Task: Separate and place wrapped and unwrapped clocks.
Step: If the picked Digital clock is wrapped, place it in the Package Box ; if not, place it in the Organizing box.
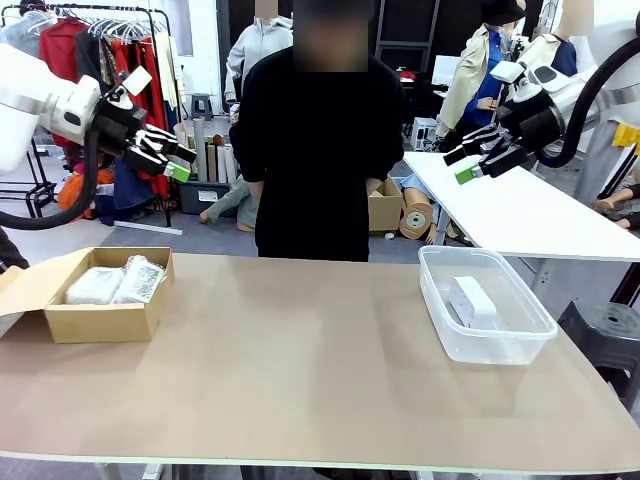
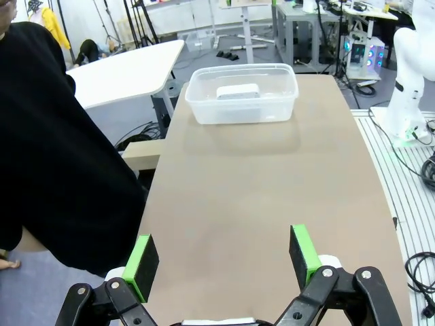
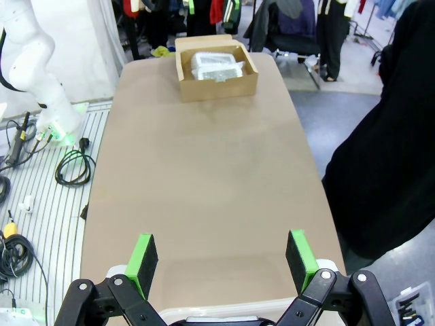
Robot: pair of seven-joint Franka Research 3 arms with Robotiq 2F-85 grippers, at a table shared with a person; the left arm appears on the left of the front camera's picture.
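1. While both arms hang raised above the far corners, the brown desk (image 1: 300, 370) lies bare through its middle, and the person in black (image 1: 315, 150) stands at twelve o'clock behind its far edge.
2. At nine o'clock on the desk sits an open cardboard box (image 1: 100, 322); at three o'clock sits a clear plastic tub (image 1: 490, 345).
3. The left hand (image 1: 172, 158) floats high at about ten o'clock, jaws spread wide and holding nothing; in its wrist view the green pads (image 2: 144, 257) frame only bare desk.
4. The right hand (image 1: 478, 160) floats at about two o'clock, likewise released and empty, well above the tub.
5. The two bubble-wrap bundles (image 1: 118, 282) lie side by side, touching, inside the box; the right wrist view shows them packed close against the walls.
6. The bare clock (image 1: 472, 300) lies in the tub, near its middle.
7. To my eye the sorting looks done, so the danger lies in any further reach:
   - a descending hand could catch a box flap or the tub rim and drag the container toward the desk edge;
   - the snug bundles leave little room for fingers, so a grasp might pinch both at once;
   - the smooth clock could slip from the pads.
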